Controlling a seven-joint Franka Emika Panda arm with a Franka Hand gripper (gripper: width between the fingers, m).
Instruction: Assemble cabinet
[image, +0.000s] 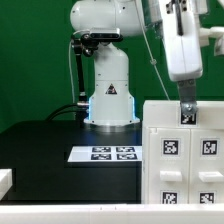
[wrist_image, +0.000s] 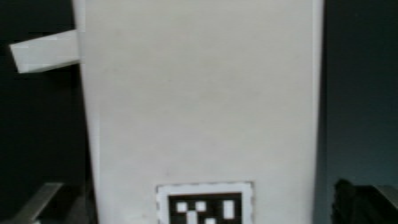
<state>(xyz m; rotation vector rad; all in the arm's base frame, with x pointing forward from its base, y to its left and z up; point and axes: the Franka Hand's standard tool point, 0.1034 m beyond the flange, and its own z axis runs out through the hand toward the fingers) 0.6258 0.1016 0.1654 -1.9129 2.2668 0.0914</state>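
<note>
The cabinet (image: 185, 150) is close to us. It is a big white box at the front, on the exterior view's right. It sits on the black table (image: 50, 150). Its near face has square panels, and each panel shows a black-and-white tag.

A small white block (image: 5, 183) lies at the front edge, far from the cabinet, on the exterior view's left.

A bit behind the cabinet's front, on its left in the exterior view, the marker board (image: 108, 153) lies flat on the table. It is close to the cabinet but not touching it.

Right above the cabinet's top edge hangs the gripper (image: 187, 108). It points straight down. A small tag shows at its tip, on the cabinet's upper front.

In the wrist view, a tall white part (wrist_image: 199, 100) fills the middle, with a tag (wrist_image: 205, 205) low on it. The two dark fingers (wrist_image: 48, 205) stand one on each side of this part, close to it. I cannot tell if they are squeezing it or only near it.

Farthest back, behind the marker board, stands the arm's white base (image: 108, 95). A green wall (image: 30, 50) is behind it.
</note>
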